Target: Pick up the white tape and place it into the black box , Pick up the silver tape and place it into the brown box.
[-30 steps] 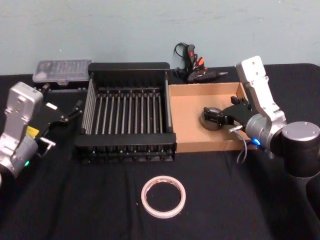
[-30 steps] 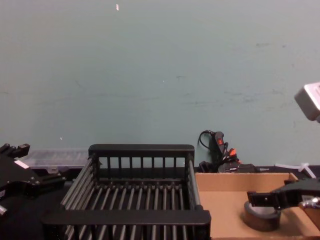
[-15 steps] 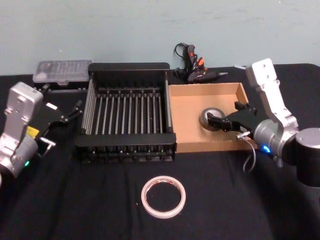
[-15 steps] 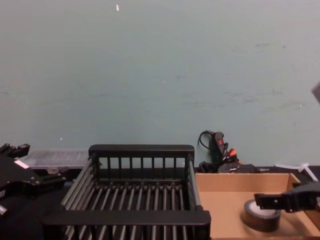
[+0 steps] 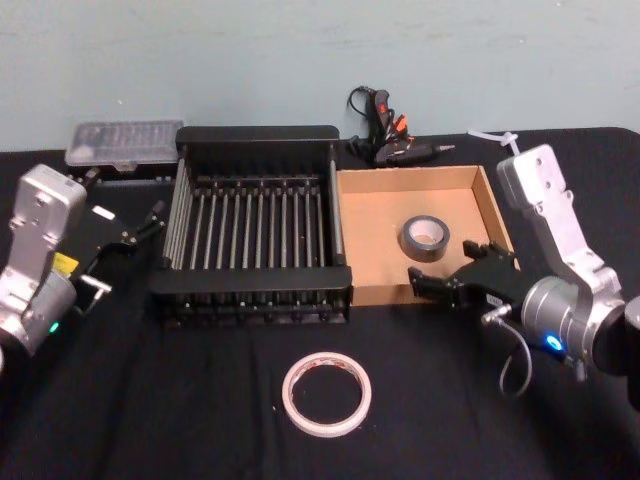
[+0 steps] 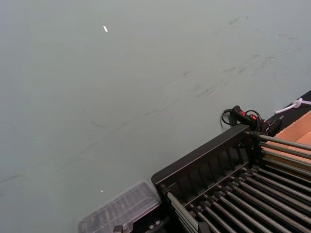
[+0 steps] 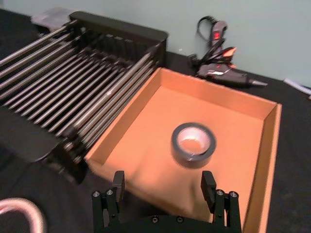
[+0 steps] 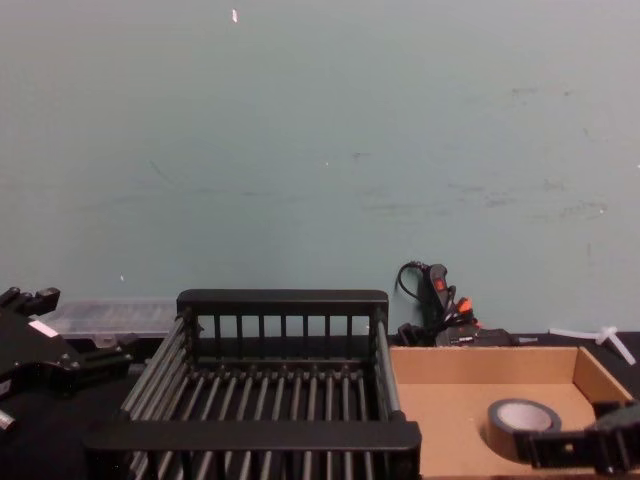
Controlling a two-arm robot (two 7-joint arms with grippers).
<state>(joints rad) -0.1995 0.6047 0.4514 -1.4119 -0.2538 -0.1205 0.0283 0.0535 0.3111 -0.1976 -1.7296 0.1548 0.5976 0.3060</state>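
The silver tape (image 5: 427, 238) lies flat inside the brown box (image 5: 372, 258), free of any gripper; it also shows as the silver tape (image 7: 193, 144) and the silver tape (image 8: 522, 420). My right gripper (image 5: 452, 272) stands open over the box's near wall, a short way back from the roll; its fingers (image 7: 118, 187) are spread wide with nothing between them. The white tape (image 5: 326, 393) lies flat on the black cloth in front of the black box (image 5: 255, 290), which holds nothing. My left gripper (image 5: 135, 230) stays parked, open, left of the crate.
A glue gun (image 5: 390, 135) with its cord lies behind the brown box. A clear plastic case (image 5: 125, 143) sits behind the crate's left corner. The teal wall closes off the back of the table.
My right gripper has drawn back from the silver tape towards the brown box's near wall. The roll stays lying in the box. The left arm has not moved.
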